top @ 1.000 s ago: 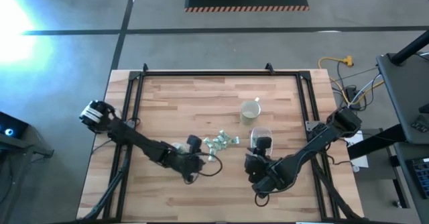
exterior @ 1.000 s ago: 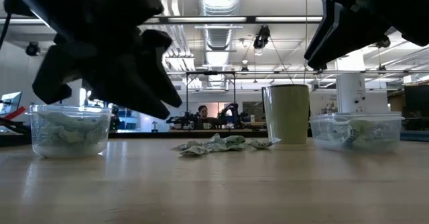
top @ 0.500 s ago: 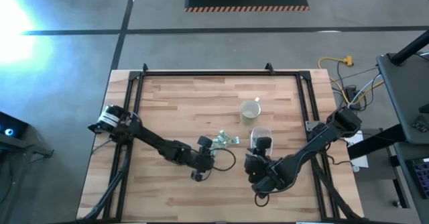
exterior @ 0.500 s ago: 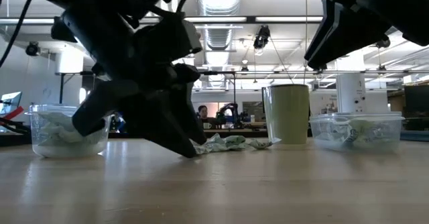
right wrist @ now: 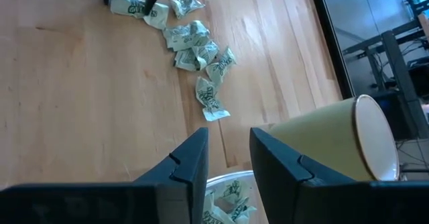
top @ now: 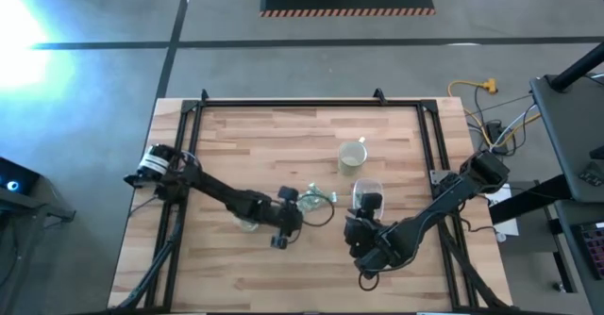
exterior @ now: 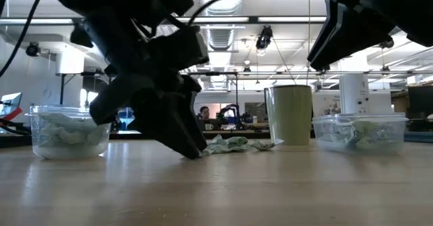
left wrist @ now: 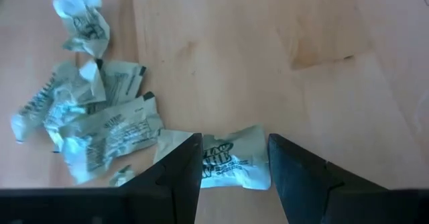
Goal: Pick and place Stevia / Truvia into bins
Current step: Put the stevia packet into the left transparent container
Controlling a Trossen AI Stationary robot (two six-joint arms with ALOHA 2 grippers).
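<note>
Pale green sweetener packets (left wrist: pixel 87 127) lie in a loose pile (top: pixel 319 198) on the wooden table. My left gripper (left wrist: pixel 234 141) is open and down at the table on the pile's near side, its fingers on either side of one packet (left wrist: pixel 234 165). A clear tub (exterior: pixel 67 131) with packets in it stands left of the pile, by the left arm (top: pixel 247 223). My right gripper (right wrist: pixel 229 135) hangs open with nothing between its fingers. It is above a second clear tub (right wrist: pixel 228 200), which also holds packets (exterior: pixel 358 132). My left gripper's fingers (left wrist: pixel 191 160) slant down from the table's near left and stand across one packet's two ends, with the packet (right wrist: pixel 131 6) flat on the table. I cannot tell whether the fingers touch it.
A pale cream mug (top: pixel 352 155) stands upright on the far side of the right tub, close to the packets (exterior: pixel 291 114). A black frame (top: pixel 283 103) runs along the table's edges. Bare wood lies toward the near edge and the far left.
My left gripper has swung from beside the left tub toward the table's right, rolling at the wrist. It has come down to the table at the near side of the packet pile.
</note>
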